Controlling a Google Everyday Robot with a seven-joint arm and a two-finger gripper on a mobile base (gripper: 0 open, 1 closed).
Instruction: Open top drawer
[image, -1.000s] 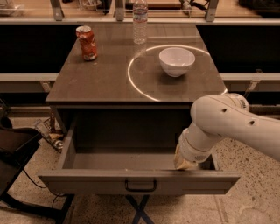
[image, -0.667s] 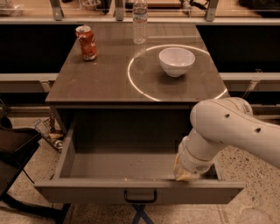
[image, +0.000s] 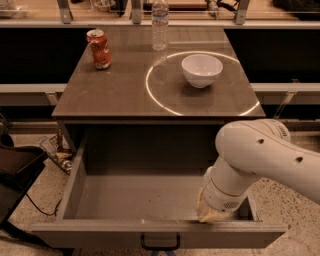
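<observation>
Sliding farther out from under the bench (image: 115, 90) than before, the top drawer (image: 135, 197) gapes open, the end effector (image: 212, 214) inside against its front, right of centre, grip state impossible to tell.

Views: a single camera.
Position: high up, in front of the cabinet, on the side where the drawers pull out.
Facing: down and forward, over the open top drawer (image: 135, 197) and the surface (image: 115, 90) to the counter (image: 280, 22) behind.
Nearness: close, with the drawer's front along the bottom edge.
Arm (image: 270, 155): enters from the right edge.
Hand (image: 212, 214): lower right, inside the drawer's front right corner.
</observation>
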